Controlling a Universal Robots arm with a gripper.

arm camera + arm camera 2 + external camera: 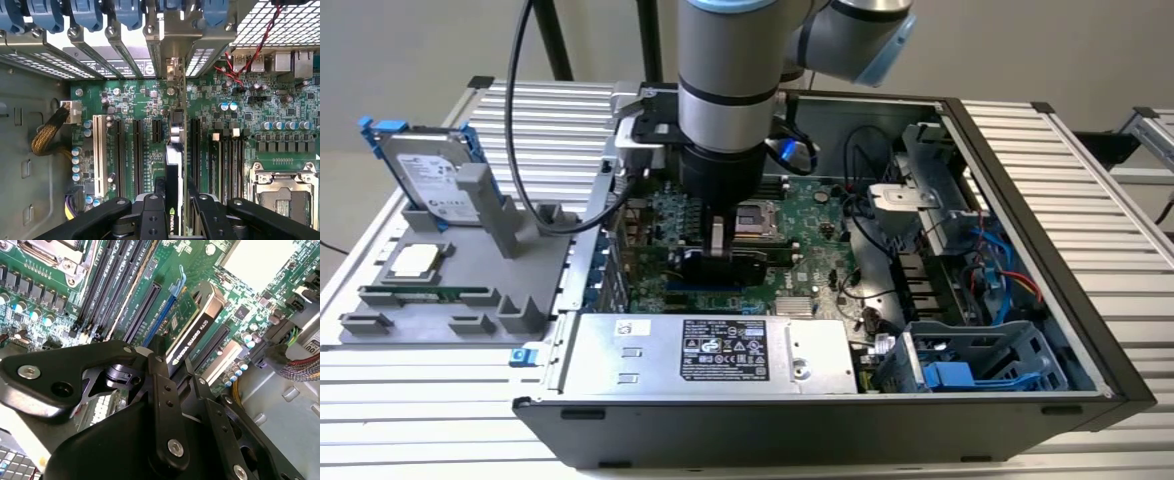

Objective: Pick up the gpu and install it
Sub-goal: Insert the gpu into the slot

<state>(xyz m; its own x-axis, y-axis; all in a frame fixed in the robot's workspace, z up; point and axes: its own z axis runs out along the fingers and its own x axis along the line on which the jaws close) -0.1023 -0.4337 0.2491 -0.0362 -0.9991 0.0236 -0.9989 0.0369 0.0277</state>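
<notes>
Scanning from the left of the exterior view, a grey fixture [440,270] on the worktop [400,390] held a hard drive [427,180], while at centre frame the arm reached down into the open computer case [1067,330]. Its claw [720,262] was clenched on the gpu [734,262], which stood on edge directly beneath it, over the motherboard [821,260]. In the first wrist view the gpu [175,165] ran its long axis up the frame from the claw [175,210] toward the rear bracket slots [165,60], lying parallel to the black expansion slots [136,150]. In the second wrist view its black cooler [197,330] faced the lower right. Whether its edge was fully seated could not be told.
</notes>
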